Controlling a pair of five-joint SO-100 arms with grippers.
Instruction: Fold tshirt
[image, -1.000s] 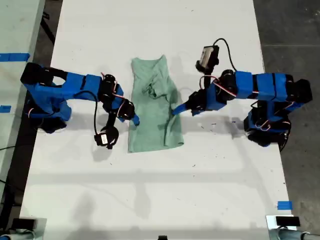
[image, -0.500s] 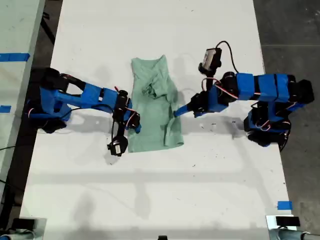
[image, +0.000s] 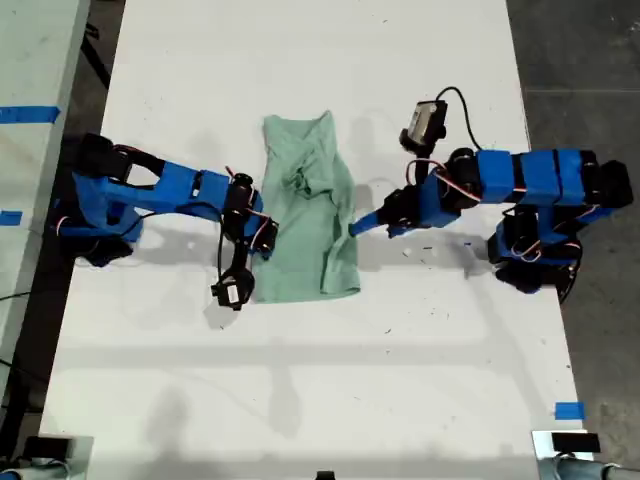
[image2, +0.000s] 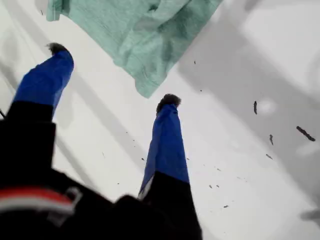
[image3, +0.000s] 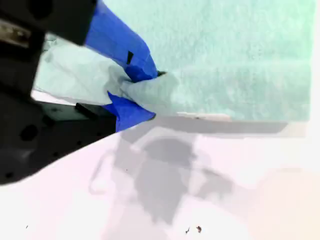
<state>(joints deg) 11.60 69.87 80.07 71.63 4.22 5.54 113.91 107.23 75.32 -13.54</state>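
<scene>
The pale mint-green tshirt (image: 305, 215) lies folded into a long narrow strip in the middle of the white table. My second gripper (image: 265, 240), on the arm at the exterior view's left, sits at the strip's edge on that side. In the second wrist view my second gripper (image3: 152, 95) is shut on a bunched pinch of the tshirt (image3: 225, 60) edge. My first gripper (image: 352, 226), on the arm at the exterior view's right, points at the strip's other edge. In the first wrist view my first gripper (image2: 114, 75) is open, with a tshirt (image2: 145, 30) corner just beyond its fingertips (image2: 169, 102).
The white table (image: 300, 400) spreads wide around the shirt. A blue tape mark (image: 568, 410) sits near its corner at the exterior view's lower right. A pale bench with blue tape (image: 28, 114) borders the exterior view's left, and dark floor (image: 580, 60) borders the right.
My second arm reached further along the shirt's edge and its gripper settled on the cloth. My first gripper drew back slightly toward the exterior view's right. The shirt's lower edge shifted a little inward.
</scene>
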